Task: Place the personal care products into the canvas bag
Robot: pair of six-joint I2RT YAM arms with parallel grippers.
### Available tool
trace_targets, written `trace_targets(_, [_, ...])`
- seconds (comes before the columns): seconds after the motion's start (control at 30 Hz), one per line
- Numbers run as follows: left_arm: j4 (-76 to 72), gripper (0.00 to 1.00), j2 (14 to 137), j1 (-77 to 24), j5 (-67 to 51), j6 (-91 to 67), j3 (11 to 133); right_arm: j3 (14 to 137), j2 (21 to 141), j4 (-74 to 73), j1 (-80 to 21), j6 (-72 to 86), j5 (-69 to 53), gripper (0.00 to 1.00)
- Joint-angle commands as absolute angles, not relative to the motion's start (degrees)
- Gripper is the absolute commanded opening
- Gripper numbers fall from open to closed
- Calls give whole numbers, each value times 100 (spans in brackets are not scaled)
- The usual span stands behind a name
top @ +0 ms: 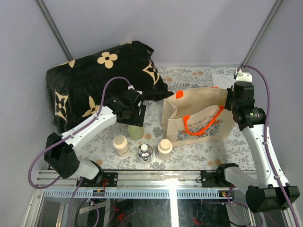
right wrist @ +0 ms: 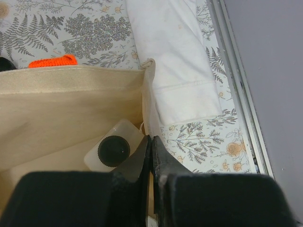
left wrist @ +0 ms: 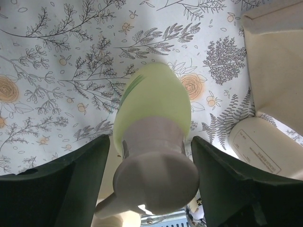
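Observation:
My left gripper reaches down over the pale green bottle with the beige cap. Its fingers are on both sides of the bottle, but it is not yet shut on it. Two cream squat bottles and a small clear round one stand in front near the table edge. The canvas bag with orange handles stands open to the right. My right gripper is shut on the bag's right rim. Inside the bag lies the white rectangular bottle with the dark cap.
A black blanket with cream flowers is heaped at the back left. A white cloth lies just right of the bag. The metal rail of the table runs along the right side.

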State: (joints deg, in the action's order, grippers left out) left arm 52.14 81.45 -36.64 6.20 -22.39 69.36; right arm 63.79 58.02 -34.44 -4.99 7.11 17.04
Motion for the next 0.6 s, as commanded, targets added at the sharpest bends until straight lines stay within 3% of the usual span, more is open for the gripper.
trace_targets(0.0, [4966,65,8290,-3642,652,-2127,7212,6372,5759,-3932,-474,611,1869,0])
trace_targets(0.17, [5052,33,8329,-3639,597,-2087,7248,6355,5757,-3929,-470,589,1892,0])
trace_targets(0.33, [5242,10,8312,-3634,602,-2061,7343,6322,5766,-3920,-475,588,1883,0])
trace_targets(0.43, [5291,1,8258,-3643,630,-2059,7465,6305,5770,-3918,-475,589,1881,0])
trace_targets(0.57, [5583,0,8281,-3639,676,-2037,8000,6270,5763,-3920,-475,581,1867,0])
